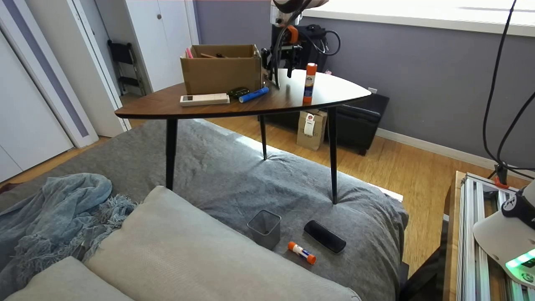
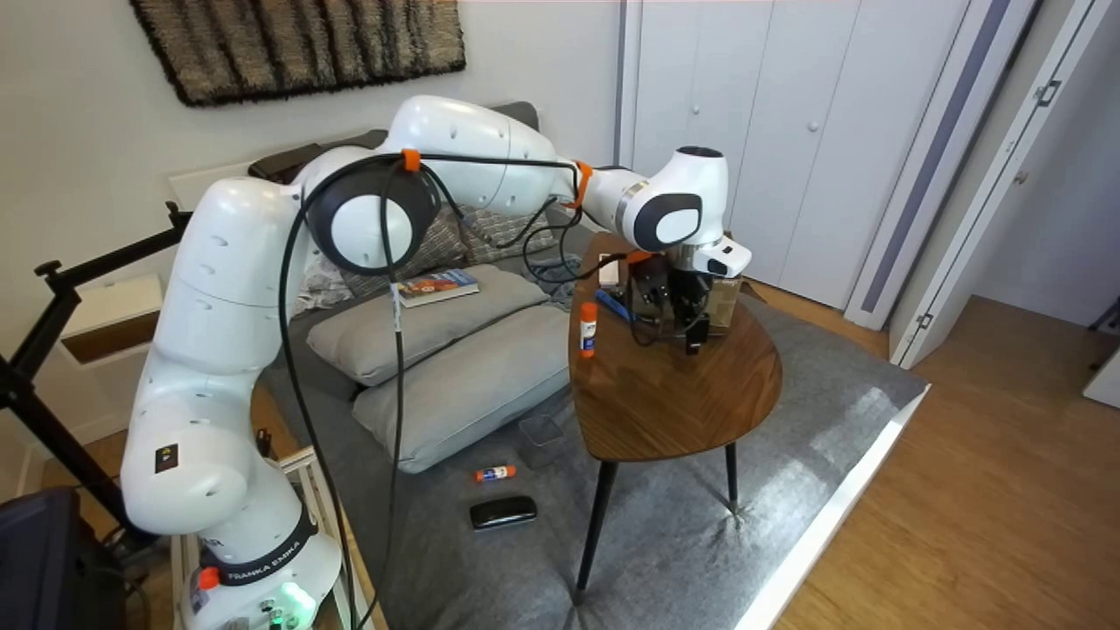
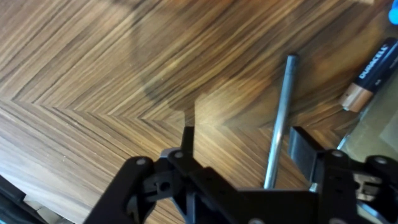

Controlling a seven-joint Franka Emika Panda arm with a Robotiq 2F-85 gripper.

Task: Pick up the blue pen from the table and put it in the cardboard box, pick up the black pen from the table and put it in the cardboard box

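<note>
Near the brown rectangular cardboard box [image 1: 221, 76], a thin, shiny dark pen [image 3: 281, 118] is framed by the spread black end effector [image 3: 241, 137]; off-centre, it might be rolled by one-sided contact.

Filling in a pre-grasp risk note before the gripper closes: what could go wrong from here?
1. In the wrist view the black pen lies off-centre in the open gripper, so closing may shove or roll it first.
2. The cardboard box stands close beside the gripper; a sideways correction might bump it.
3. The orange-capped glue stick stands upright near the edge of the table; a wide, low move could tip it.
</note>
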